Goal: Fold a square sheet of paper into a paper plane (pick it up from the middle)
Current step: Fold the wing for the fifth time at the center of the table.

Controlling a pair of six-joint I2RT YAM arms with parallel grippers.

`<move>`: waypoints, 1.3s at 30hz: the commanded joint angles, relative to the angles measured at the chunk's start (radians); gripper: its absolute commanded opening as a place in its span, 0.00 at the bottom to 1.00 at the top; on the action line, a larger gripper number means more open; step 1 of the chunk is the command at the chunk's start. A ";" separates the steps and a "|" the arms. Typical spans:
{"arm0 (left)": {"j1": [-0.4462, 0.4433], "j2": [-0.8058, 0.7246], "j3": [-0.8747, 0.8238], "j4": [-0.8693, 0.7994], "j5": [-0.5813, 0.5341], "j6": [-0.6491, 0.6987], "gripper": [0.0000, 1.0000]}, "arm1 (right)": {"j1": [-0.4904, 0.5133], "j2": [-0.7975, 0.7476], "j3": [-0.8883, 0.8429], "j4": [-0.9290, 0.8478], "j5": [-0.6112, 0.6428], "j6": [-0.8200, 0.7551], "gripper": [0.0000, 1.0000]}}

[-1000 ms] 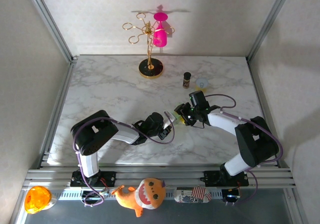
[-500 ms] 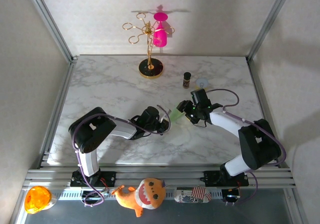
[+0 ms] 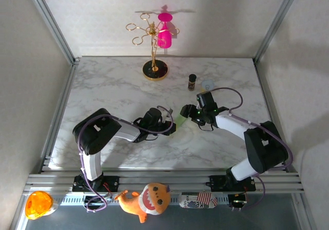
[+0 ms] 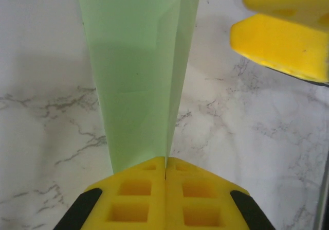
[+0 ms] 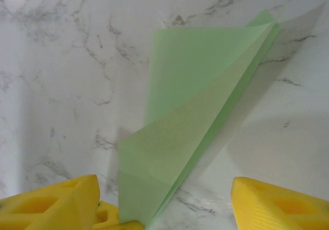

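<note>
The paper plane (image 3: 181,119) is a long, narrow pale green fold with a centre ridge. It lies on the near side of the gold stand (image 3: 154,69), slightly to that stand's right and well apart from it. The shadow under the plane suggests that it is raised off the marble tabletop (image 3: 113,86), though this cannot be confirmed. The left pincer (image 4: 165,164) is closed on one end of the plane, pads pressed together with the paper ridge between them. It stands just farther than the plane as measured from the gold stand. The right pincer (image 3: 188,110) has its jaws spread and grips nothing. It sits just beside the plane, on its right-hand side in the top view, with the layered flaps lying between its two fingers in the right wrist view. The step in hand appears to be a second grasp on the free flaps, either to set a wing crease or to take over the plane. To do this well, hold the left pincer clamped on the ridge as the fixed reference. Bring the right pincer along the paper's length, not across it. Centre the chosen layers between the pads before closing. Close slowly, because thin paper is likely to buckle or slip sideways. Do not pull the two pincers apart, which could tear the fold.
</note>
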 commanded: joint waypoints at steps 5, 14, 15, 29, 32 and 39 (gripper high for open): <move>0.009 0.028 -0.020 0.073 0.039 -0.103 0.00 | -0.013 0.057 0.021 -0.035 -0.018 -0.082 0.69; 0.013 0.049 -0.026 0.078 0.042 -0.146 0.00 | -0.016 0.112 0.045 -0.044 -0.026 -0.103 0.69; 0.013 0.051 -0.027 0.078 0.042 -0.149 0.00 | -0.016 0.118 0.048 -0.047 -0.023 -0.103 0.69; 0.017 0.071 -0.031 0.071 0.045 -0.165 0.02 | -0.016 0.236 0.092 -0.096 0.005 -0.105 0.68; 0.018 0.072 -0.032 0.061 0.040 -0.168 0.07 | -0.012 0.255 0.096 -0.099 0.010 -0.111 0.69; 0.021 0.084 -0.032 0.041 0.039 -0.178 0.13 | 0.004 0.301 0.116 -0.131 0.053 -0.120 0.72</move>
